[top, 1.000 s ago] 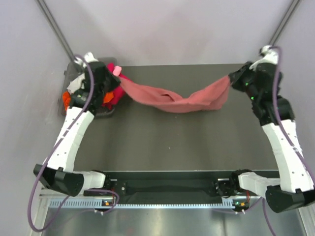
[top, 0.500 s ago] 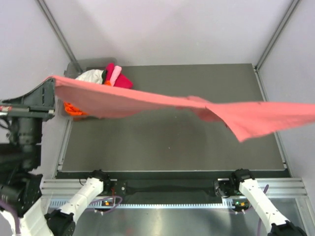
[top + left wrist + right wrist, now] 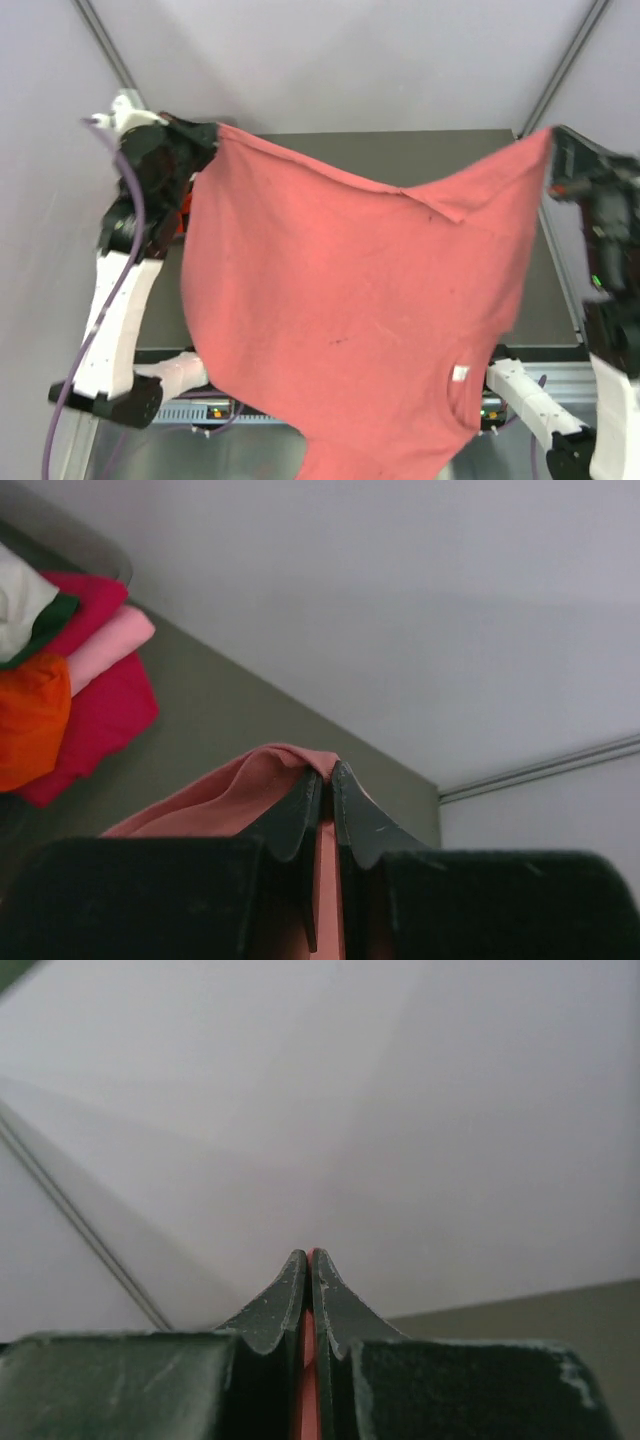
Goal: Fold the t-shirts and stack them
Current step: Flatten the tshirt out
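Salmon-pink t-shirt [image 3: 350, 300] hangs spread above the table [image 3: 400, 150]; left gripper [image 3: 328, 773] and right gripper [image 3: 308, 1256] each clamp a corner; no fold yet; other shirts [image 3: 90, 710] wait heaped at the table's far-left corner.

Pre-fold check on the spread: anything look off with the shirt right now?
The pink shirt is pinched at two corners by the left gripper and right gripper. Its top edge sags, with a flap folded over right of centre. The neck label sits low on the right, so it hangs sideways.
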